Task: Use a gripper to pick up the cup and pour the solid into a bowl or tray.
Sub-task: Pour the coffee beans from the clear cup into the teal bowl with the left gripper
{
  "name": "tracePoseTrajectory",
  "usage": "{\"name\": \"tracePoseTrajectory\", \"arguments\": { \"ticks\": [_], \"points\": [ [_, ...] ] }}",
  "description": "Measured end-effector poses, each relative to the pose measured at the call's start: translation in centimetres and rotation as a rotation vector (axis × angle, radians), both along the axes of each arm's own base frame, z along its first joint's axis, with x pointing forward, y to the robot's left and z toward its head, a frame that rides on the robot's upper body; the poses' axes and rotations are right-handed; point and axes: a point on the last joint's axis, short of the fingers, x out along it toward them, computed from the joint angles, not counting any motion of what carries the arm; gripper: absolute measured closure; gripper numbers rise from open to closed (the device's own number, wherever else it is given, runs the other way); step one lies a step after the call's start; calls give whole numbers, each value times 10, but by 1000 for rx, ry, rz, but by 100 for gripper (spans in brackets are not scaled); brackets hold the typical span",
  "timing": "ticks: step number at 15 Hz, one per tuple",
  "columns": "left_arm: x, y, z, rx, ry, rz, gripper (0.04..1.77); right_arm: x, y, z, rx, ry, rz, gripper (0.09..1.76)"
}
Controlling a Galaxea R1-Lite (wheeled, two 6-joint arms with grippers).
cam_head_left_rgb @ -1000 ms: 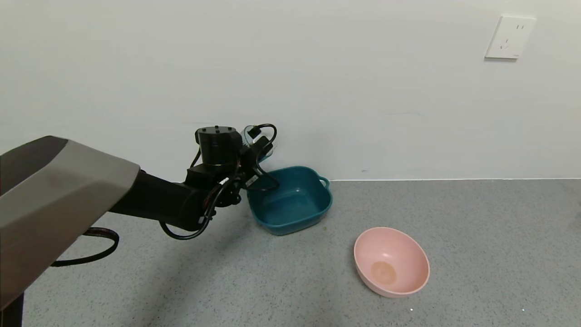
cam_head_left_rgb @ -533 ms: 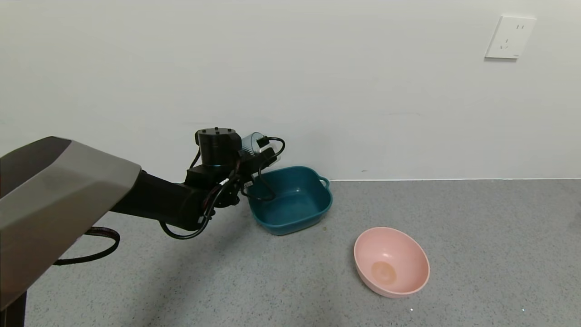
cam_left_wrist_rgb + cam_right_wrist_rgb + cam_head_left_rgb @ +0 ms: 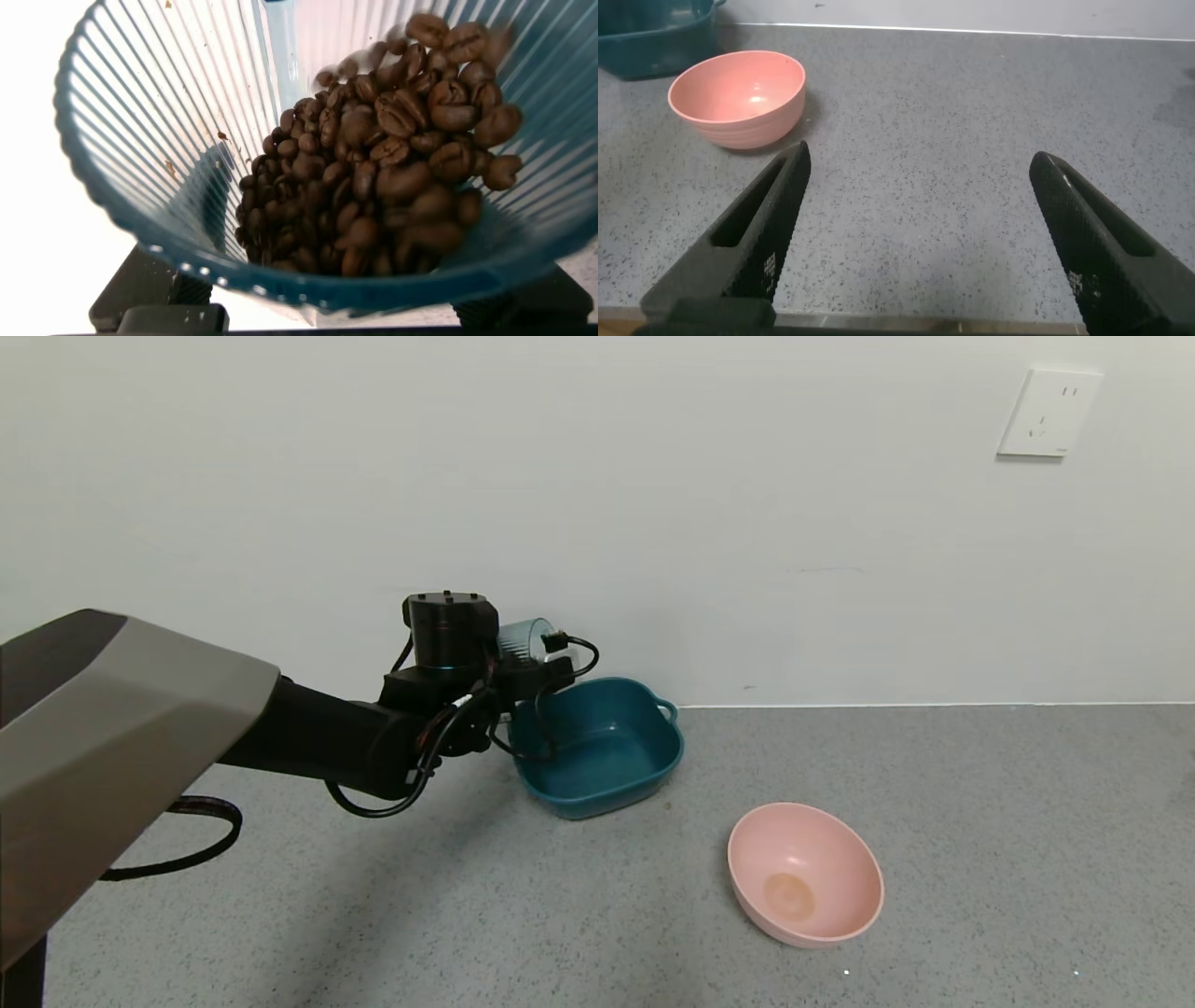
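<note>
My left gripper (image 3: 534,658) is shut on the cup (image 3: 521,637), a ribbed translucent grey-blue tumbler, and holds it tipped on its side above the near-left rim of the dark teal basin (image 3: 644,761). In the left wrist view the cup (image 3: 140,121) fills the frame and the brown beans (image 3: 392,177) lie heaped against its lower side, close to the rim. No beans show inside the basin in the head view. My right gripper (image 3: 922,159) is open and empty, low over the grey table; it is out of the head view.
A round pink bowl (image 3: 805,875) stands on the grey table to the right of and nearer than the basin; it also shows in the right wrist view (image 3: 738,98). The white wall runs just behind the basin. A wall socket (image 3: 1049,413) is at upper right.
The left wrist has rolled and the cup has tipped further over, its mouth swinging right toward the basin. The arm has shifted slightly. Bowl and basin have not moved.
</note>
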Motion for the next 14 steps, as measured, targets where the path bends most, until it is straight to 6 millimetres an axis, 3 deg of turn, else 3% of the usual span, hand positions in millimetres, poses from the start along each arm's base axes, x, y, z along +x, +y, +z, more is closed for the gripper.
{"name": "tracePoseTrajectory", "arguments": {
  "ticks": [14],
  "points": [
    [-6,-12,0,253,36,-50,48,0,0,0,0,1,0,14]
  ]
}}
